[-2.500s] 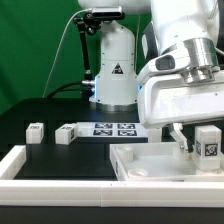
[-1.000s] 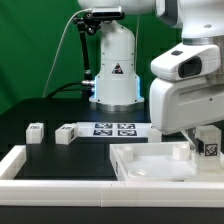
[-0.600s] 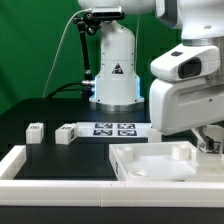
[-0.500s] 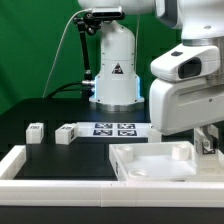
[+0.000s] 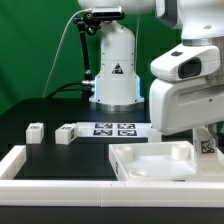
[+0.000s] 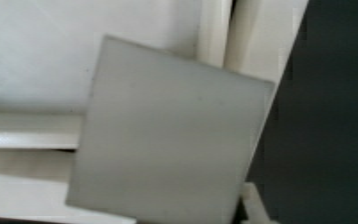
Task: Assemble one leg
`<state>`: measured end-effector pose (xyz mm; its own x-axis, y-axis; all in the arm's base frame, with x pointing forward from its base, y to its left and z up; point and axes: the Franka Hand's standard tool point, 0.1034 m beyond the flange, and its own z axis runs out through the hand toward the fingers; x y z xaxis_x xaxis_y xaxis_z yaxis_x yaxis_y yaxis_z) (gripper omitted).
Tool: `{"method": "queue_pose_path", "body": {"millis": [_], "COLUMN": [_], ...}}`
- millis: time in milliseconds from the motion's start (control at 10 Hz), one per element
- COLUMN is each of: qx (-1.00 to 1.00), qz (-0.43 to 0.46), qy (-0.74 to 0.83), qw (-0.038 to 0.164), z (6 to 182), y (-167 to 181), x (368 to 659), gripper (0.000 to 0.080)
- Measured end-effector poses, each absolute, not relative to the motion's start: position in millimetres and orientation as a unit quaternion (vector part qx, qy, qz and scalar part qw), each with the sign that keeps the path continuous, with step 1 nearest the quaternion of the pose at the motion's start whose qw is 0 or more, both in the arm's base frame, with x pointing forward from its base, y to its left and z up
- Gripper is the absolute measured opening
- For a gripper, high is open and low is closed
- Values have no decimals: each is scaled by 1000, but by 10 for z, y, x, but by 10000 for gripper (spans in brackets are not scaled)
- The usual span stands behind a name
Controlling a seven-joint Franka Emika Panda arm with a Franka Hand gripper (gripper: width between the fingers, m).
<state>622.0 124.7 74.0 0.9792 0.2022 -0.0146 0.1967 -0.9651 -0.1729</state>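
Note:
My gripper (image 5: 209, 140) hangs at the exterior view's right edge, under the big white hand, and is shut on nothing, beside a leg (image 5: 207, 146), a small white block with a black-and-white tag. The leg stands at the near right corner of the large white tray-like part (image 5: 150, 160). In the wrist view the leg (image 6: 167, 130) fills the middle as a blurred grey slab, with the tray's white rim (image 6: 220, 35) behind it. Two more legs (image 5: 35, 132) (image 5: 66, 133) lie on the black table at the exterior view's left.
The marker board (image 5: 112, 128) lies in front of the robot's white base (image 5: 113, 65). A white raised border (image 5: 20, 165) runs along the table's front left. A green backdrop stands behind.
Since 2.5 s ago the hand has turned and moved slightly toward the exterior view's right. The leg still stands at the tray's right corner. The loose legs have not moved.

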Motion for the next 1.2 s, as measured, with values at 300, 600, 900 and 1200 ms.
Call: {"method": "queue_pose_path", "body": {"millis": [300, 600, 900, 1200], "qx": [-991, -991, -991, -992], "qz": [16, 14, 6, -11], "qy": [-104, -104, -101, -94], "qw": [86, 85, 84, 78], "z": [740, 769, 806, 773], "y": [1246, 1217, 1172, 1081], "x": [6221, 6216, 6240, 6113], "gripper": [44, 219, 551, 645]}}
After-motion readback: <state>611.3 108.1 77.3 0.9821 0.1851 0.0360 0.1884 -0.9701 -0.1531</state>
